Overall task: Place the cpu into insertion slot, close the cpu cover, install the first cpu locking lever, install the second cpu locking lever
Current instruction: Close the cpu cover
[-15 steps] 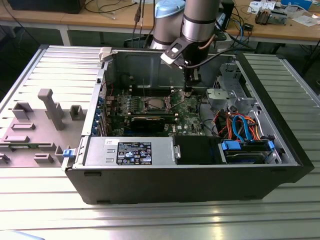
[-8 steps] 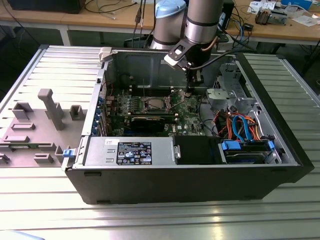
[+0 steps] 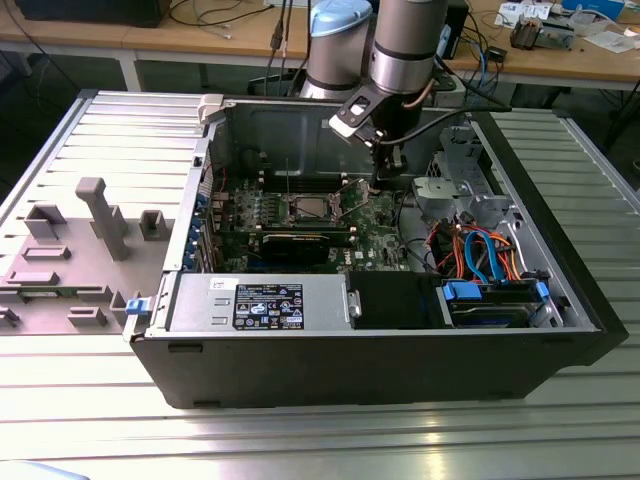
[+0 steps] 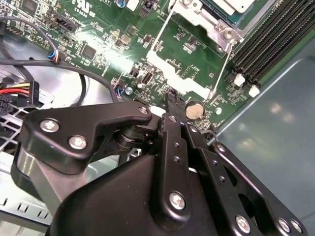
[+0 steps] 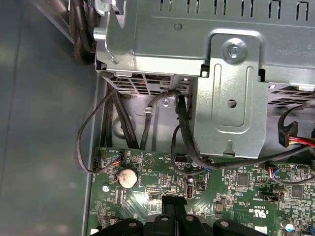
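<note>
Gripper (image 3: 388,172) down inside open computer case (image 3: 560,330), low over green board (image 4: 98,29), close to board edge facing metal drive cage (image 5: 226,98). Fingers closed against each other in both wrist views, only a thin seam between; nothing held. Fingertips (image 4: 170,101) just beside free edge of cpu cover (image 4: 167,66); contact or small gap, cannot tell.

Cpu (image 4: 241,4) seated flat in insertion slot (image 4: 224,32), pale metal top up, near middle of board in exterior view. Cpu cover swung open, raised off slot on its hinge edge, green board visible through its square cut-out. Not closed over cpu.

Coin cell (image 5: 126,178) on board near gripper, just beside cover's free edge in second wrist view. Long black memory slots (image 4: 270,44) alongside insertion slot, on side toward case wall. Black cables (image 5: 113,128) running from drive cage down to board edge.

Case lying on its side at middle of ribbed metal worktop (image 3: 100,420), side panel off. Power supply (image 3: 260,300) along case's near edge. Grey fixture block (image 3: 100,215) near worktop edge at the exterior view's left, well apart from gripper.
</note>
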